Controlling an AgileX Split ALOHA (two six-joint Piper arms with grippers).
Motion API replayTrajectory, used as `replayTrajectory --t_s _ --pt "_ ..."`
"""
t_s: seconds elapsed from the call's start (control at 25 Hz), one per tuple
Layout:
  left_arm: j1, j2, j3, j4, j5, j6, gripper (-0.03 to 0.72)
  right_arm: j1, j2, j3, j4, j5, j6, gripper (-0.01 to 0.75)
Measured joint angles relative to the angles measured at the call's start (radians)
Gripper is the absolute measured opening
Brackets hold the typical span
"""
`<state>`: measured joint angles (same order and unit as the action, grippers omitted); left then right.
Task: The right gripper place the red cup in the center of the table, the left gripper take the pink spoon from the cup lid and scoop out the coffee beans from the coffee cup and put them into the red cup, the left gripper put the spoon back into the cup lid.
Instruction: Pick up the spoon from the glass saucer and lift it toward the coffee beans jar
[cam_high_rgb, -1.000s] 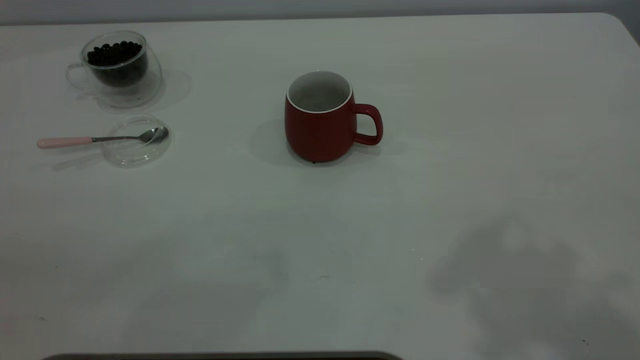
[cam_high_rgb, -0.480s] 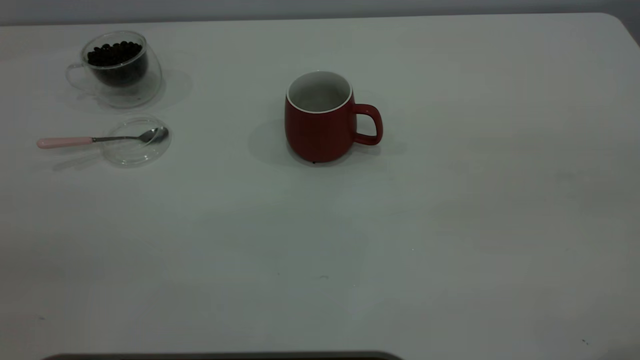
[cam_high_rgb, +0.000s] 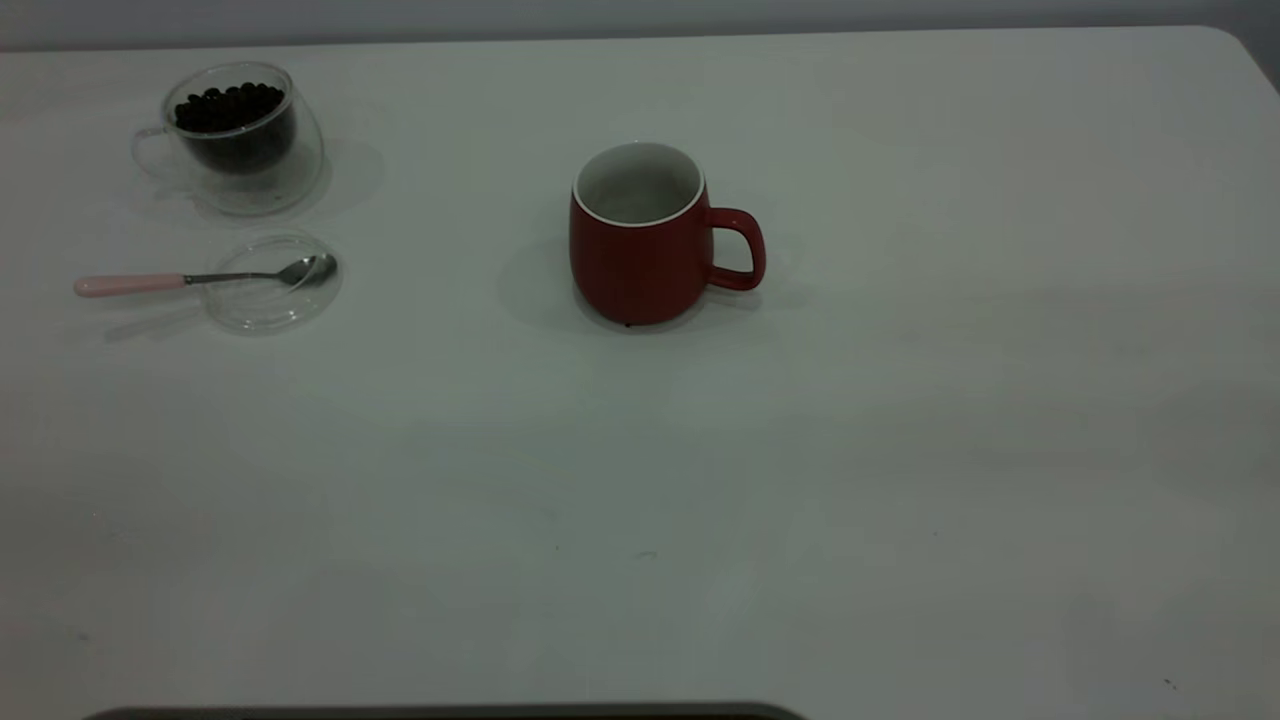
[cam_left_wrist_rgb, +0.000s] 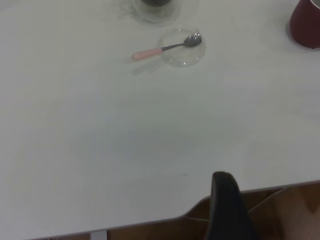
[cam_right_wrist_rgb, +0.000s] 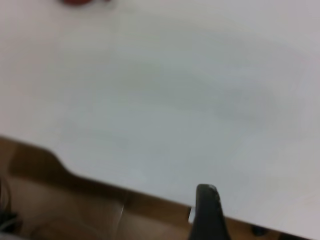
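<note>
**Red cup stands mid-tabletop as both arms hang back at the near edge**

The red cup (cam_high_rgb: 640, 240) stands upright near the middle of the white tabletop (cam_high_rgb: 900, 420), its white interior showing no contents and its loop handle turned toward the right arm's side. Well apart from it, toward the far corner on the left arm's side, the coffee cup (cam_high_rgb: 232, 135) of clear glass sits upright with a dark heap of coffee beans (cam_high_rgb: 228, 106) inside, filling it close to the slanted rim. Just in front of that cup lies the cup lid (cam_high_rgb: 272, 282), flat on the tabletop. The pink spoon (cam_high_rgb: 200, 277) rests across it, silver bowl on the glass and pale pink handle reaching out past the lid's rim toward the tabletop's left edge.

Neither arm appears in the exterior view. In the left wrist view, the left gripper (cam_left_wrist_rgb: 227, 207) shows only as a single black tip over the tabletop's near edge, far from the spoon and lid, which lie well ahead of it with the red cup at the corner of the view. In the right wrist view, the right gripper (cam_right_wrist_rgb: 207, 212) is likewise one dark tip above the near edge, with only a sliver of red at the far side. How either pair of jaws stands cannot be told; nothing is seen held.
</note>
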<state>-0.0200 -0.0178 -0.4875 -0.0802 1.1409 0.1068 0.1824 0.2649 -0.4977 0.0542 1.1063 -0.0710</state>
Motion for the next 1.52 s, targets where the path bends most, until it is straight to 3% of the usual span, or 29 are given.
replayTrajectory --t_s 0.2,0.44,1.52 --pt "0.000 0.000 0.000 0.000 0.000 0.000 0.505 -0.092 -0.092 0.003 -0.020 0.007 0.001 0.590" --pt "0.000 0.000 0.000 0.000 0.000 0.000 0.505 -0.151 -0.159 0.022 -0.025 0.016 0.025 0.590" --pt "0.000 0.000 0.000 0.000 0.000 0.000 0.505 -0.156 -0.236 0.028 -0.047 0.017 0.028 0.590"
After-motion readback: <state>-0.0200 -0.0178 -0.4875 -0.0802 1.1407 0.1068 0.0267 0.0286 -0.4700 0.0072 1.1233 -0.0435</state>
